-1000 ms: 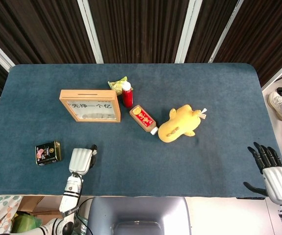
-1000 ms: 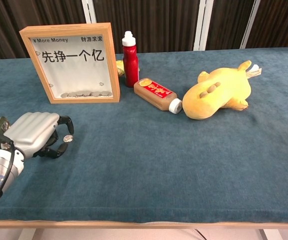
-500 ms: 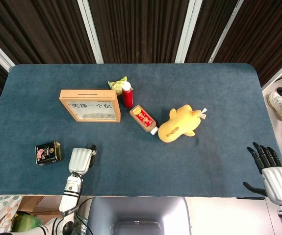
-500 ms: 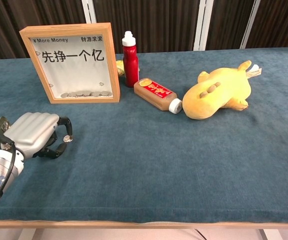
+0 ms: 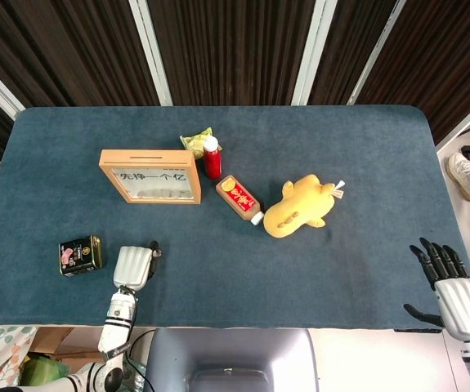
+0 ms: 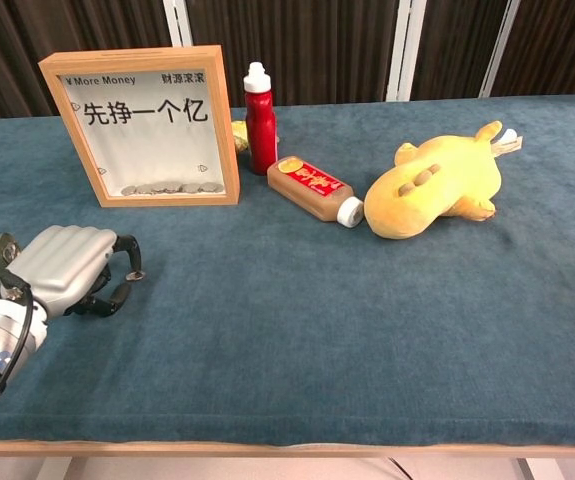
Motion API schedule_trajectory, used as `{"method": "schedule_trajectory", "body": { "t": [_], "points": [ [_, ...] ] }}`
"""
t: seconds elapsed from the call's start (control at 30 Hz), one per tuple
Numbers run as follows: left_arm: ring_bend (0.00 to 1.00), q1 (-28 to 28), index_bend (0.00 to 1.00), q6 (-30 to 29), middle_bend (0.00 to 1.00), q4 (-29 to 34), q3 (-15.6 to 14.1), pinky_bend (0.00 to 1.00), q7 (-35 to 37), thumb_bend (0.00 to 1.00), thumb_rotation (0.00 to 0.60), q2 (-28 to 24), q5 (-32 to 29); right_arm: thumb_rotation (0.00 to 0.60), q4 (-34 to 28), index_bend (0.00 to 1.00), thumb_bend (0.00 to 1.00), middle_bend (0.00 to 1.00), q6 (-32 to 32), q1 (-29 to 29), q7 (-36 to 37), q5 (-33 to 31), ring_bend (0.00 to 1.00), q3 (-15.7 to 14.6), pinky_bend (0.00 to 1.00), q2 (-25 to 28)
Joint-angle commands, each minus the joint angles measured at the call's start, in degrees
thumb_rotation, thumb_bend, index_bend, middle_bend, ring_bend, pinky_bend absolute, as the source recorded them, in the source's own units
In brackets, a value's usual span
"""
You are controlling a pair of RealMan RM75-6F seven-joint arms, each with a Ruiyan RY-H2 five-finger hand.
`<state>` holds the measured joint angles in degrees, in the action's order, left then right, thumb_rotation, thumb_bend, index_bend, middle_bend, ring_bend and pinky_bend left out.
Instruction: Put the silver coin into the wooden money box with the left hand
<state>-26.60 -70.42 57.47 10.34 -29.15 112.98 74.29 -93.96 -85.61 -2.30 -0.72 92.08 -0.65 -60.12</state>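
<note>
Chest view: the left hand [image 6: 62,268] pinches the silver coin [image 6: 136,275] at its fingertips, low over the table; the wooden money box [image 6: 147,125] stands beyond it, slot on top.

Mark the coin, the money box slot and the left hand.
silver coin [image 6: 134,276], chest view, its face at the fingertips.
wooden money box [image 5: 151,154], head view, top-edge slot.
left hand [image 6: 62,265], chest view, back of hand.
</note>
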Motion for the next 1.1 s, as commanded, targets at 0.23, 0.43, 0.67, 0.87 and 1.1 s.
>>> {"method": "schedule_trajectory", "body": {
  "t": [0.23,0.43,0.67,0.87,1.1],
  "points": [
    [1.0,-0.2,0.43,0.49,1.0,0.07,0.09,1.0,-0.2,0.41,0.6,-0.05,-0.85,0.6,-0.09,0.0,0.2,0.0,0.07,-0.04,0.44,-0.04,0.0,0.05,0.0,0.13],
    [1.0,-0.47,0.46,0.43,1.0,-0.66,0.39,1.0,-0.11,0.41,0.6,0.22,-1.11,0.6,0.1,0.0,0.2,0.0,-0.25,0.01,0.91,0.07,0.0,0.15,0.0,0.05],
    [1.0,-1.02,0.51,-0.23,1.0,-2.96,0.84,1.0,1.76,0.41,0.6,1.28,-0.85,0.6,0.24,0.0,0.2,0.0,-0.21,0.01,1.01,-0.04,0.0,0.17,0.0,0.1],
    [1.0,-1.26,0.56,-0.4,1.0,-4.31,0.98,1.0,2.91,0.41,0.6,1.74,-0.79,0.6,0.2,0.0,0.2,0.0,-0.25,0.05,1.05,-0.28,0.0,0.28,0.0,0.19],
    [1.0,-1.43,0.56,-0.61,1.0,-4.3,0.7,1.0,3.1,0.41,0.6,1.56,-0.4,0.6,0.12,0.0,0.2,0.0,-0.45,0.16,0.94,-0.29,0.0,0.3,0.0,0.25]
  ]
}}
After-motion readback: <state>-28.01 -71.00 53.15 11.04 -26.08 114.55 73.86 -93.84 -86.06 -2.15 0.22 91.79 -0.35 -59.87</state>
